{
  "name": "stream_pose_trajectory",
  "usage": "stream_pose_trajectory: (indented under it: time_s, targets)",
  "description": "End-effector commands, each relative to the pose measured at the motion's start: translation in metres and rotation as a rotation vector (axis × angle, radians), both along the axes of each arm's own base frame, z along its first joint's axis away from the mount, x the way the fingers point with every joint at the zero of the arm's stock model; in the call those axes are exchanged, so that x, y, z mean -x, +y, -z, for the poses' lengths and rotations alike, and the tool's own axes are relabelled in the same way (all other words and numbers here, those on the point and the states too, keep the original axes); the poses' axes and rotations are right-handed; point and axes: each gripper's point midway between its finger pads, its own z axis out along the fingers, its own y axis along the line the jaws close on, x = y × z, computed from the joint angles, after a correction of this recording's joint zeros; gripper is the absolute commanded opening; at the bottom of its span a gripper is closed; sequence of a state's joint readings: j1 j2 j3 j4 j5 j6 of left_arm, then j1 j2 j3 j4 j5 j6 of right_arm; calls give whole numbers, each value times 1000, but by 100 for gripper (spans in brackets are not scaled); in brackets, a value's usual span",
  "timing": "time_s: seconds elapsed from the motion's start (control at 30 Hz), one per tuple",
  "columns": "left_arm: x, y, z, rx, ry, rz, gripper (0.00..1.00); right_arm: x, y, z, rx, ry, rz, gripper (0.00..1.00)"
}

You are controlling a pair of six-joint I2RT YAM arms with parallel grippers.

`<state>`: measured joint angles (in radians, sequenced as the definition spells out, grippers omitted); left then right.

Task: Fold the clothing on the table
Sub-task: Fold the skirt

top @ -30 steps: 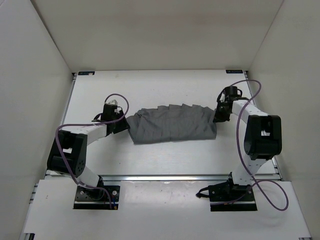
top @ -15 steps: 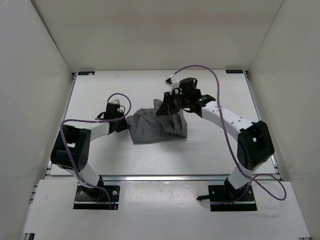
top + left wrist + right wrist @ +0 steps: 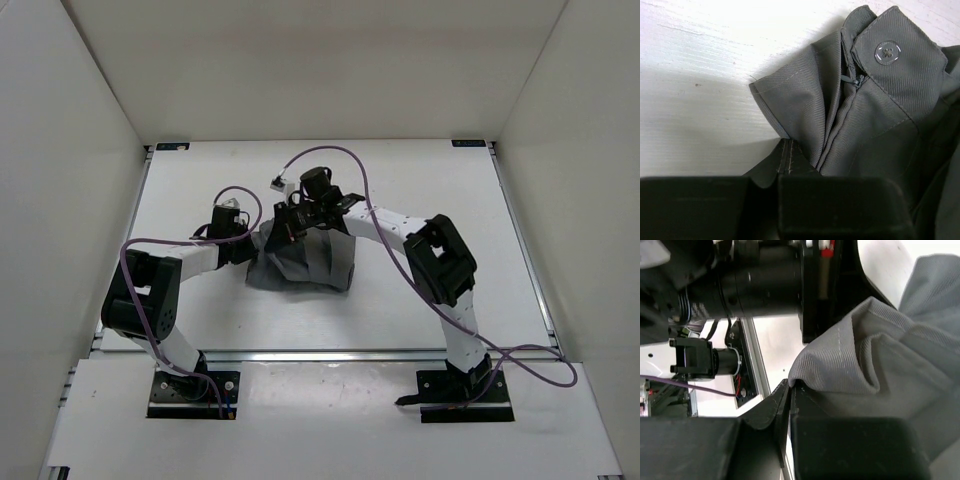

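The dark grey clothing lies bunched and doubled over on the white table, left of centre. My left gripper is at its left edge, shut on a stitched seam. In the left wrist view the gripper pinches that seam, and the waistband button and zip lie beyond it. My right gripper has reached across to the same end and holds a fold of the clothing raised just above the left gripper. In the right wrist view this gripper is shut on the fabric's edge.
The right arm arches over the table's middle. The left arm's wrist fills the top of the right wrist view, close to the right gripper. White walls enclose the table on three sides. A metal rail runs along the near edge.
The right gripper has carried the garment's right end leftwards over to the left end, doubling the cloth over. The left gripper has closed on the left edge.
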<state>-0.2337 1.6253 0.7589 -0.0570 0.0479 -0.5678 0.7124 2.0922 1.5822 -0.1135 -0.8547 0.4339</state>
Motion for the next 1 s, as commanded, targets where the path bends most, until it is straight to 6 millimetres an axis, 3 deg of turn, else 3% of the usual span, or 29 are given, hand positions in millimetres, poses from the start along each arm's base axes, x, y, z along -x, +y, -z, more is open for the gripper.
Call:
stream_pose_trajectory:
  time_s: [0.0, 0.07, 0.1, 0.17, 0.27, 0.33, 0.47, 0.57, 0.63, 0.77, 0.8, 0.87, 0.97]
  targets:
    - [2, -3, -7, 20, -23, 6, 0, -6, 18, -3, -30, -31, -37, 0]
    - [4, -4, -7, 21, -17, 8, 0, -9, 26, 8, 2, -25, -38, 0]
    - [4, -1, -7, 18, -16, 6, 0, -5, 28, 27, 53, -6, -43, 0]
    - [7, 3, -4, 8, -3, 2, 0, -10, 34, 42, 103, -14, -23, 0]
    - [11, 5, -6, 29, -6, -1, 0, -21, 30, 60, 178, -36, 23, 0]
    - [14, 5, -6, 17, -6, 2, 0, -24, 21, 81, 294, -61, 48, 1]
    - [23, 0, -8, 18, 8, 38, 0, -41, 7, 103, 515, -134, 150, 0]
    - [29, -11, -9, 49, 22, 71, 0, -49, -27, 114, 656, -144, 202, 0]
    - [35, -22, -11, 71, 33, 108, 0, -56, -62, 116, 742, -163, 235, 0]
    - [44, -46, -14, 106, 45, 155, 0, -67, -161, 124, 961, -229, 321, 0]
    - [48, -54, -12, 115, 50, 171, 0, -70, -172, 111, 958, -249, 343, 0]
    - [48, -66, -16, 151, 34, 187, 0, -70, -195, 106, 965, -268, 330, 0]
    - [46, -81, -20, 199, 19, 200, 7, -70, -204, 88, 943, -286, 323, 0]
